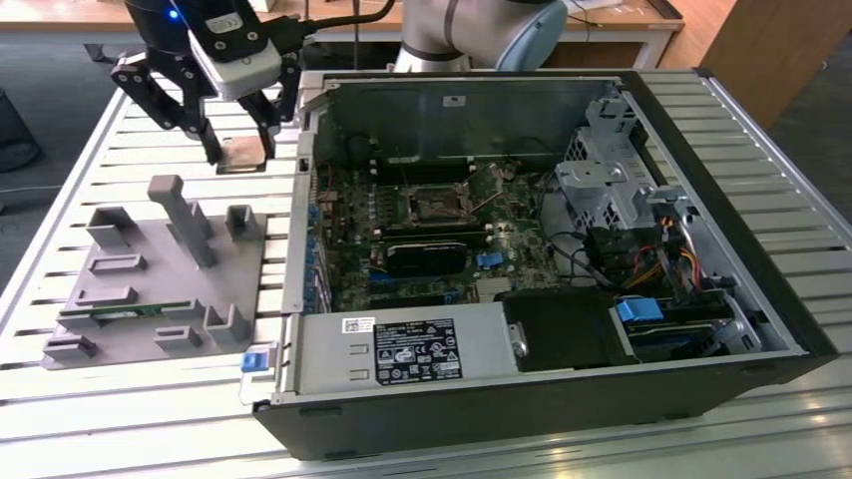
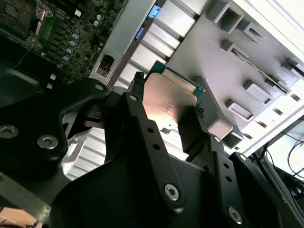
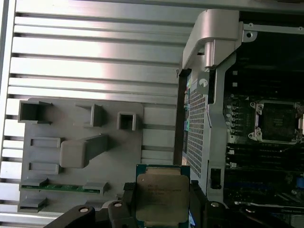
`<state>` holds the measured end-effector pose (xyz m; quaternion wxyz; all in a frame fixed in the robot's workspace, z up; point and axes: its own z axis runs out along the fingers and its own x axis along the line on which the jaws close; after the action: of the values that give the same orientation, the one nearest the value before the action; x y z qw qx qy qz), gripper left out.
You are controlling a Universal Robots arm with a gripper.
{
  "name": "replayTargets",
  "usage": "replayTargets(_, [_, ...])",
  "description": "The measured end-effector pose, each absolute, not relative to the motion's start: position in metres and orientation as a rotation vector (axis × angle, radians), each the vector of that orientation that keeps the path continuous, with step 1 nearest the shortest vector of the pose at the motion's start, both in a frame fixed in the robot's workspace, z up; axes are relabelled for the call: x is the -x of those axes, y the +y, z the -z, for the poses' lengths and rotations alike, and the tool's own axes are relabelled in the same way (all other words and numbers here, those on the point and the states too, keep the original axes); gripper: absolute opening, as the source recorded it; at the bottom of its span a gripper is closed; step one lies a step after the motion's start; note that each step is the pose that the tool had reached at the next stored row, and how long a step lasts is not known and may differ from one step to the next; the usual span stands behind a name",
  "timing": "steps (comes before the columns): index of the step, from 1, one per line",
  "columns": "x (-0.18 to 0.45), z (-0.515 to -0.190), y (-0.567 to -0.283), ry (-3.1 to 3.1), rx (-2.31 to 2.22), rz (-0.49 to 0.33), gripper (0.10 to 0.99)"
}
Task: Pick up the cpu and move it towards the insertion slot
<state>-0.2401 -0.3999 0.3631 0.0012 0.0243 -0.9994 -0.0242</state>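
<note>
Silvery metal shows between my fingers: in the exterior view my gripper (image 1: pixel 239 150) hangs over the slatted table (image 1: pixel 160 140), just beside the open computer case (image 1: pixel 745 249), on the exterior view's left. It is closed on the cpu (image 1: pixel 243 158), which I carry by two opposite edges. The insertion slot (image 1: pixel 438 203) lies inside the case on the motherboard (image 1: pixel 399 249), well apart from the chip, with the case wall between them. My worry is this wall: if I travel too low, the chip or a finger could hit the metal rim and the chip could turn in my grip. The case also holds bundles of cables (image 1: pixel 639 259) on the exterior view's right and a silvery power supply.

In the second wrist view the cpu (image 2: pixel 171 99) sits between my two fingertips (image 2: pixel 137 80), held only at its thin edges. I judge this hold small, so a knock or a quick move could let the chip slip and fall.

In the first wrist view the cpu (image 3: pixel 161 194) is level in my gripper (image 3: pixel 161 209). The grey fixture tray (image 3: pixel 80 156) lies on the table, and one of its grooves holds a green memory stick (image 3: pixel 59 187). The insertion slot (image 3: pixel 278 121) looks uncovered with a dark centre; I cannot tell whether anything lies in it.
</note>
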Motion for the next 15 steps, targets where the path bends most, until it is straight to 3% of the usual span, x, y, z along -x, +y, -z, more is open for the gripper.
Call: replayTargets(15, [0.213, -0.363, -0.400, -3.137, -0.077, 0.076, 0.537])
